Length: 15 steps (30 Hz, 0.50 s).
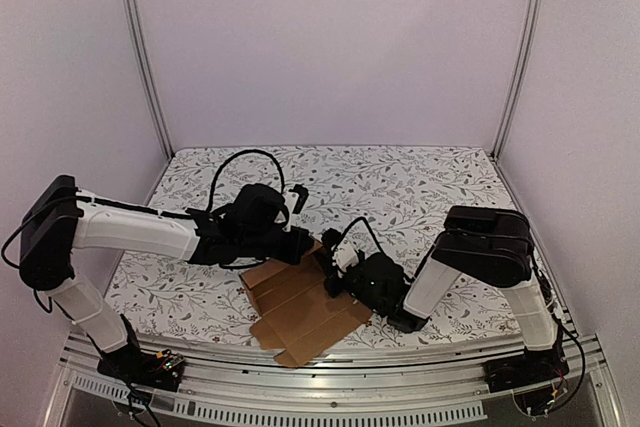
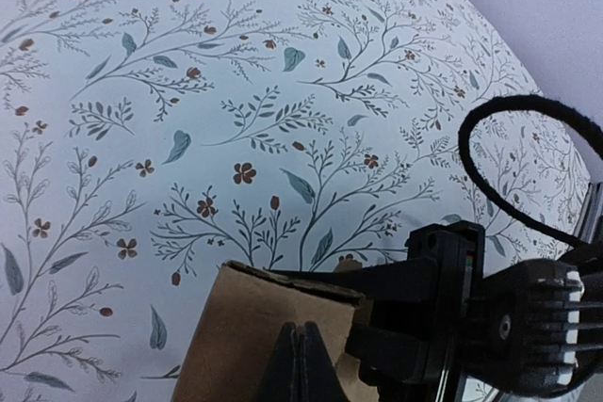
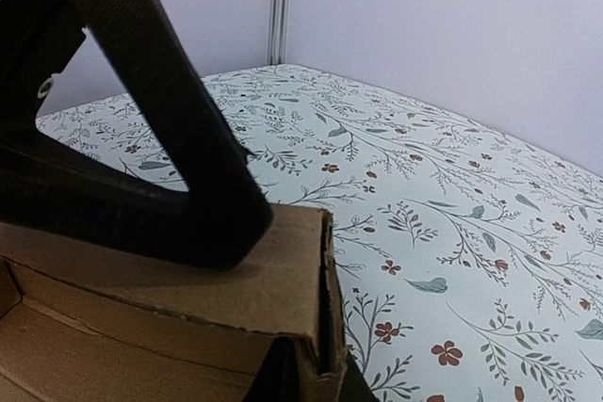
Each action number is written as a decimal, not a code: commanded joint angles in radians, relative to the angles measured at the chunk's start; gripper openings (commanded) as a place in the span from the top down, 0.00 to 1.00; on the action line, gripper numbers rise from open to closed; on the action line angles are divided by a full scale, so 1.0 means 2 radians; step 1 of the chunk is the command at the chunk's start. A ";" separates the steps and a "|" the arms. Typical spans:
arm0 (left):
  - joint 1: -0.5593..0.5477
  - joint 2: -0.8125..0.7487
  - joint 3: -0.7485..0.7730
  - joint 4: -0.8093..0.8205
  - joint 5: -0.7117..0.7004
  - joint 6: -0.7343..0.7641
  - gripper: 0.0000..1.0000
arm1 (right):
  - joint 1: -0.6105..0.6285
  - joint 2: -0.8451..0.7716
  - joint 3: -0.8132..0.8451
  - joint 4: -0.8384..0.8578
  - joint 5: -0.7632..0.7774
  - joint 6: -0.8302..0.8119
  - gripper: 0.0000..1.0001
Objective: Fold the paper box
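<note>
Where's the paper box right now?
Top view: the paper box lies by the table's near edge, about centre, its far end between the left hand and right hand.

A brown cardboard box (image 2: 236,327) flap stands on a white counter (image 2: 188,91) printed with grey-green leaves and small red flowers. The left gripper (image 2: 301,360) sits at the far end of the box, its dark fingers pressed together. Right of the box are black hardware (image 2: 509,327) and a looping black cable (image 2: 528,101).
</note>
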 commanded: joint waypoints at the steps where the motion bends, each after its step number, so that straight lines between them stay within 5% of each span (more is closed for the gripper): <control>1: 0.002 0.013 -0.001 0.012 0.004 -0.004 1.00 | -0.003 0.023 0.012 0.011 0.015 0.025 0.86; 15: -0.001 0.021 -0.004 0.020 0.016 -0.014 1.00 | -0.003 0.037 0.039 -0.005 0.045 0.038 0.84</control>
